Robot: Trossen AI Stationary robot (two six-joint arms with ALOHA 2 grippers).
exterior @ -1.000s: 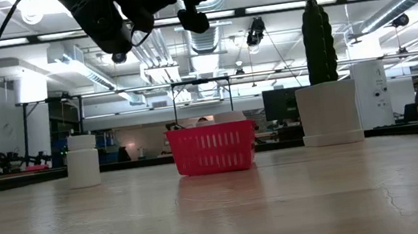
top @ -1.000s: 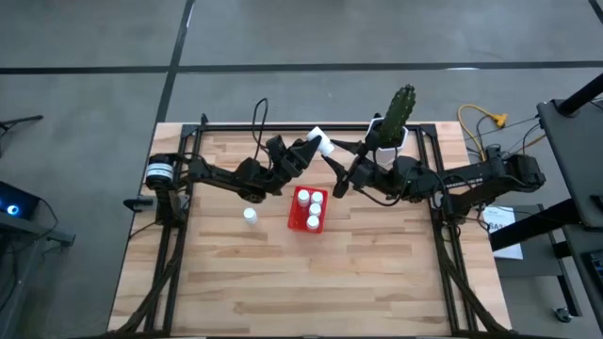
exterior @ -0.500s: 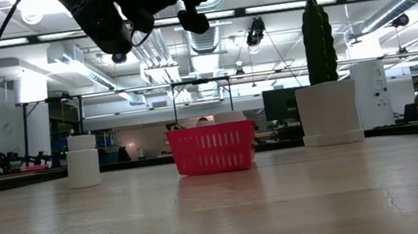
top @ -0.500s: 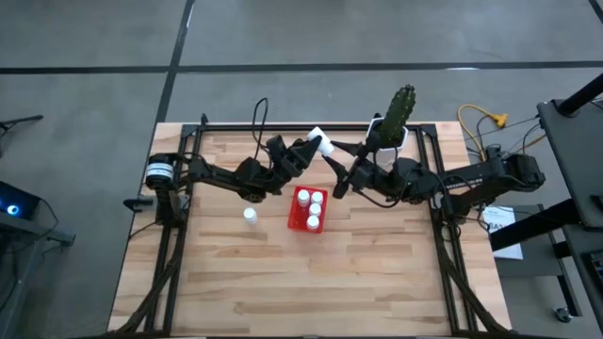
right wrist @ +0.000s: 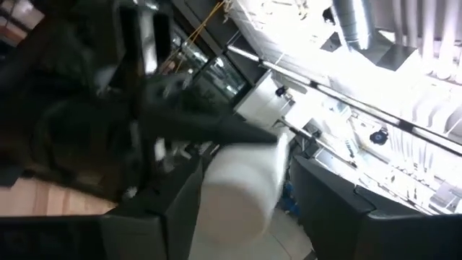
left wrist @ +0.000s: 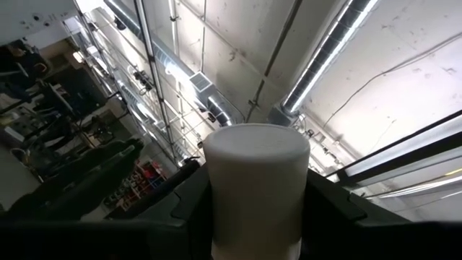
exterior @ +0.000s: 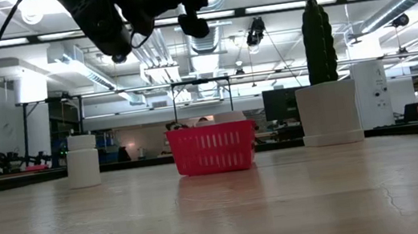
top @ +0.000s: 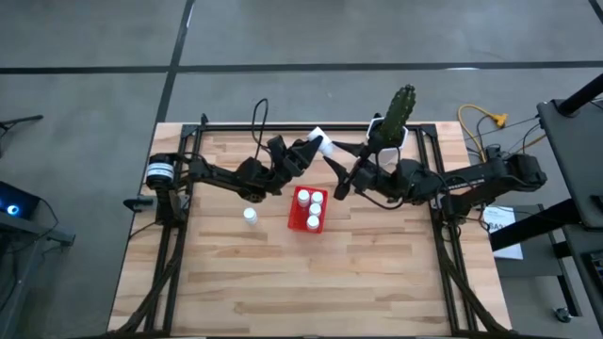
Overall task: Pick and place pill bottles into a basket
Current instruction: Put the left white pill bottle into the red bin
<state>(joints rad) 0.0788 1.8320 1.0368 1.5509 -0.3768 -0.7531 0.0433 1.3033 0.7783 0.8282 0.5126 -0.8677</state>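
Note:
A white pill bottle (top: 318, 141) hangs high over the table's far middle, with my left gripper (top: 310, 149) shut on it. My right gripper (top: 332, 168) faces it from the right, open. Its fingers stand on either side of the bottle's free end (right wrist: 242, 180), and a gap shows beside it. The red basket (top: 308, 209) rests on the table below, with four bottles standing inside. One more bottle (top: 249, 216) stands upright on the wood to the basket's left. My left gripper pinches the bottle's round side wall (left wrist: 216, 217) between its two fingers (left wrist: 180, 209). It comes from the table's left and slants upward. The bottle's free end (left wrist: 256, 141) sticks out past the fingertips. The bottle is lifted clear of the table, tilted up.
A white pot with a tall green cactus (top: 396, 121) stands at the far edge, just behind my right arm. The near half of the wooden table (top: 311, 282) is bare wood. Black frame rails run along the left and right sides.

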